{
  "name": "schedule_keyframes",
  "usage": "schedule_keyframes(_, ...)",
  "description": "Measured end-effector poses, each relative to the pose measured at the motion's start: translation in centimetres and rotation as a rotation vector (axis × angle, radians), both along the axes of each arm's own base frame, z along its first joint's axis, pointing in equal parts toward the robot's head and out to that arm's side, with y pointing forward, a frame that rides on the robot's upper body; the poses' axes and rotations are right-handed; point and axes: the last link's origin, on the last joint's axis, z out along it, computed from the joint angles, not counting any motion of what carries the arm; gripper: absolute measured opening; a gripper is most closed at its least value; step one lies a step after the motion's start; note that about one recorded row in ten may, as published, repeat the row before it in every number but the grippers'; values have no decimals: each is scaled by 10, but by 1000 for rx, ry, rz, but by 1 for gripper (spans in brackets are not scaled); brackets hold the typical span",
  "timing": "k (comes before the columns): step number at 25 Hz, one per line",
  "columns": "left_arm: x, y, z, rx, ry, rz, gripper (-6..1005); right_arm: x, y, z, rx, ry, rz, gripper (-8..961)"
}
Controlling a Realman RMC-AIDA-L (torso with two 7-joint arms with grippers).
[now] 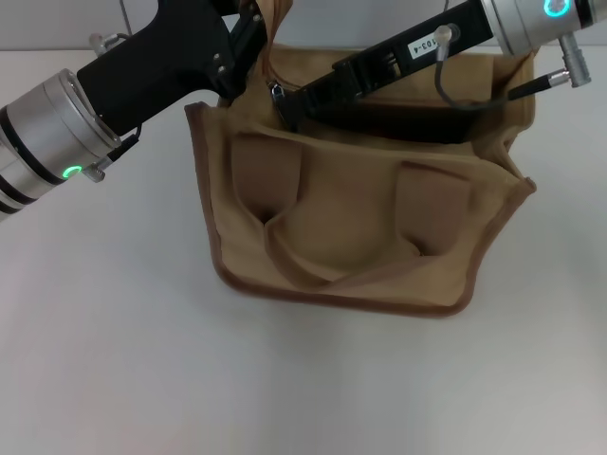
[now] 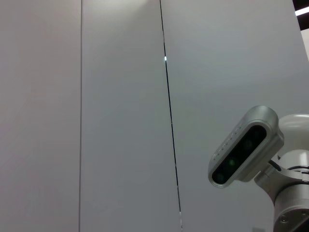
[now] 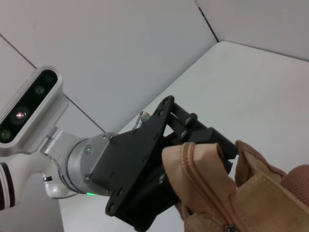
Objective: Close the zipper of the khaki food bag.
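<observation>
Khaki food bag [image 1: 360,227]: centre of head view, on the white table [image 1: 114,360]. Zipper [image 1: 277,93]: silver pull, upper centre. My left gripper [image 1: 254,38]: pinching bag fabric, upper left. My right gripper [image 1: 289,112]: touching pull; spread or pressed, cannot tell

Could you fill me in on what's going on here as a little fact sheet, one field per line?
Surface: white table
Bag: khaki food bag, upright, one strap handle drooping down its near side
Zipper: silver pull near the bag's left end; top gapes dark to its right, so not closed
Left gripper: at the bag's left top corner, clamped on the fabric there
Right gripper: reaching across the opening, tip beside the pull; grip cannot be judged
</observation>
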Motion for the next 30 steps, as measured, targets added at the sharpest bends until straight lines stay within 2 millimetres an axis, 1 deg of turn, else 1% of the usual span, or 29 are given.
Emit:
schedule_keyframes(8,0,0,0,0,-1,2,21,2,-4,0,-22,29,-12,126)
schedule_keyframes(16,0,0,0,-4,-2,0,20,7,-5,0,-19,56,-34,140)
schedule_keyframes(20,0,0,0,-5,-3,0,20,8,-5,0,-16,61,-41,178)
schedule_keyframes(23,0,-1,0,-5,-6,0,20,11,-4,5,-10,74,-57,187)
schedule_keyframes(24,0,-1,0,-5,-7,0,20,15,-4,11,-2,94,-73,187)
schedule_keyframes(27,0,-1,0,-5,-7,1,21,17,-3,16,3,112,-84,186)
schedule_keyframes(30,0,0,1,0,-15,5,21,22,-4,23,3,137,-101,230)
